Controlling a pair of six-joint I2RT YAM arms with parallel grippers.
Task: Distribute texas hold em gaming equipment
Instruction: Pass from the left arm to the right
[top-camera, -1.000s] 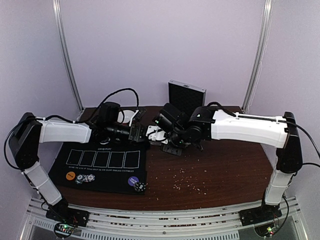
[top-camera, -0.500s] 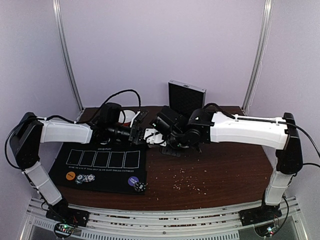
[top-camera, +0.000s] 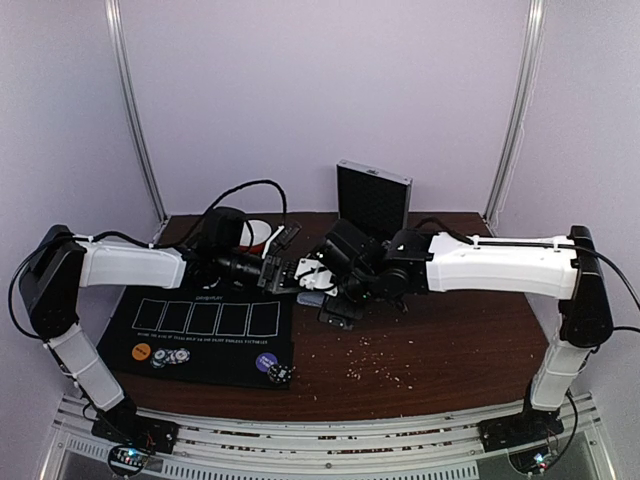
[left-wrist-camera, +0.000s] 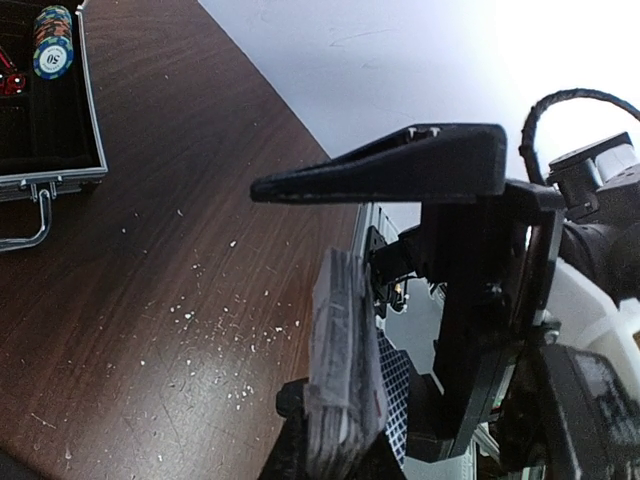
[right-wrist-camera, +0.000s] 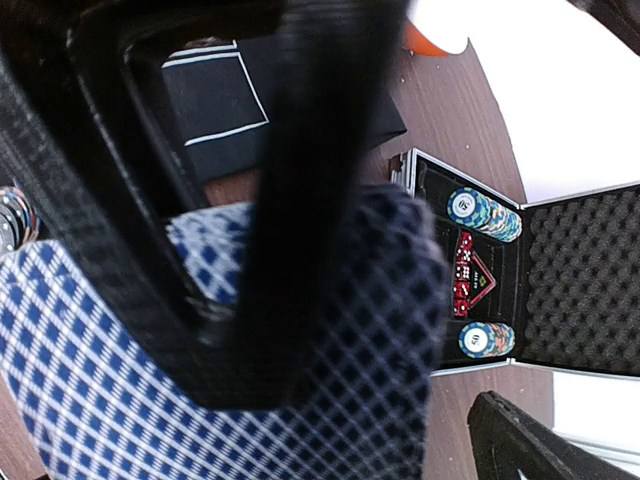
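The left gripper (top-camera: 272, 272) is pinched down on the deck of playing cards (left-wrist-camera: 340, 372), which stands edge-on between its fingers. The right gripper (top-camera: 318, 274), just beyond, gapes wide around it, holding nothing. Light, slick, diamond-backed cards would likely fan or slip, so squeeze the flat faces mid-deck

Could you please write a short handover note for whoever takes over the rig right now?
Left hand: shut on the deck of cards, held above the table.
Right hand: open, close beside the deck.
On the black mat: orange disc, purple disc, striped chips.
More chips sit in the open case.
Done: some discs and chips laid out.
To do: no cards in the mat's five boxes yet.
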